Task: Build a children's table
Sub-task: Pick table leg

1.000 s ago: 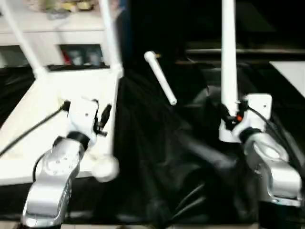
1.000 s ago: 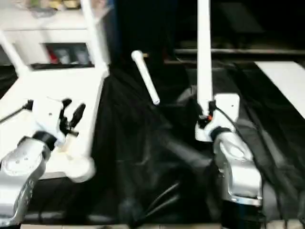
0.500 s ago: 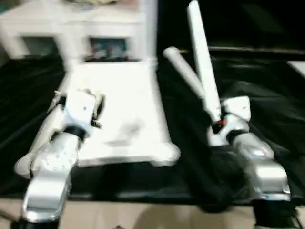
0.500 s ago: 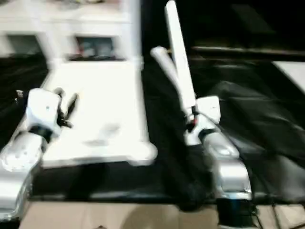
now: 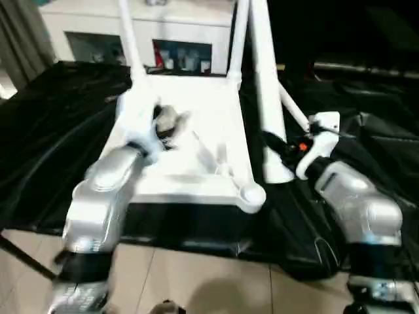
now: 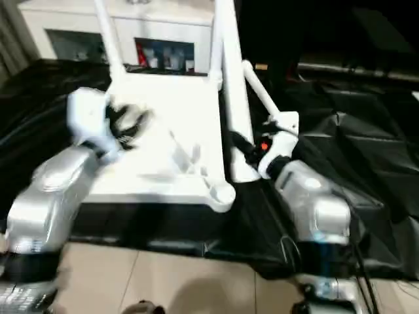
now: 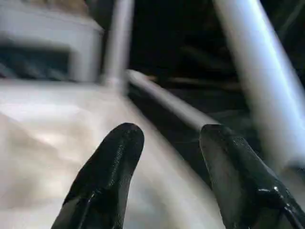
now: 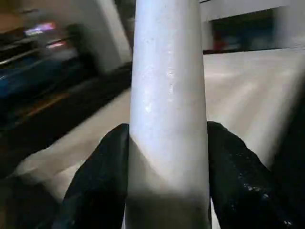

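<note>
The right gripper (image 8: 167, 191) clasps a white leg (image 5: 265, 98) upright, just off the tabletop's (image 5: 196, 150) right edge. The left gripper (image 7: 167, 157) hovers over the tabletop with fingers spread, empty. The upturned tabletop lies on black cloth (image 5: 52, 131), near corner socket (image 5: 252, 194) bare.

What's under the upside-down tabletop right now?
The tabletop lies on a crumpled black sheet that spreads out on all sides; tiled floor shows in front of it. Whatever is beneath the sheet, or directly under the tabletop, is covered.
</note>
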